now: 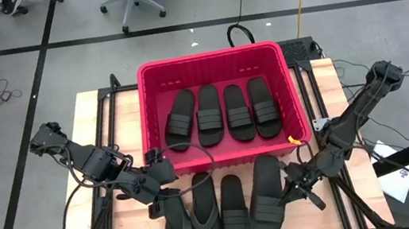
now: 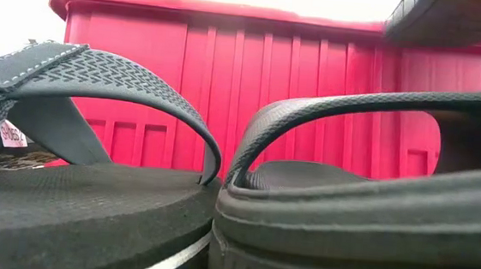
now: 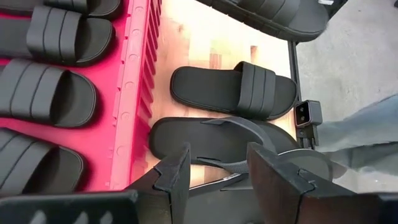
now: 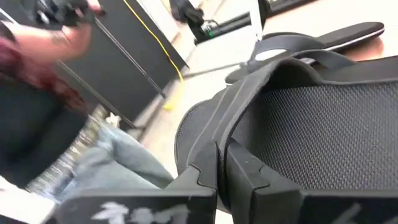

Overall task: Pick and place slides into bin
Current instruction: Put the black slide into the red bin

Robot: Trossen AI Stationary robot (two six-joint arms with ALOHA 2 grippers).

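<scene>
Large rectangular red plastic bin (image 1: pixel 150 82) with ribbed slotted walls at the table's far middle, holding four black rubber slides (image 1: pixel 226 113) side by side, long axes running from near to far. Four more black sandals on the wooden tabletop (image 1: pixel 127 218) just in front of the bin, lying roughly parallel to those inside.

Right gripper (image 1: pixel 295 186) raised at the near right, fingers closed on the edge of the rightmost wide ribbed-strap slide (image 1: pixel 265 186); in the low view that slide's end raised above the bin's rim, so tilted up. In the right wrist view, both dark fingers pinched tight on its strap edge.

Left gripper (image 1: pixel 170 203) at the near left, jaws partly open and holding nothing, poised directly over the Y-strap thong sandal (image 3: pixel 217 140), next to the middle ribbed-strap slide (image 3: pixel 233 90).

A person in jeans (image 4: pixel 106 162) beside the table.
</scene>
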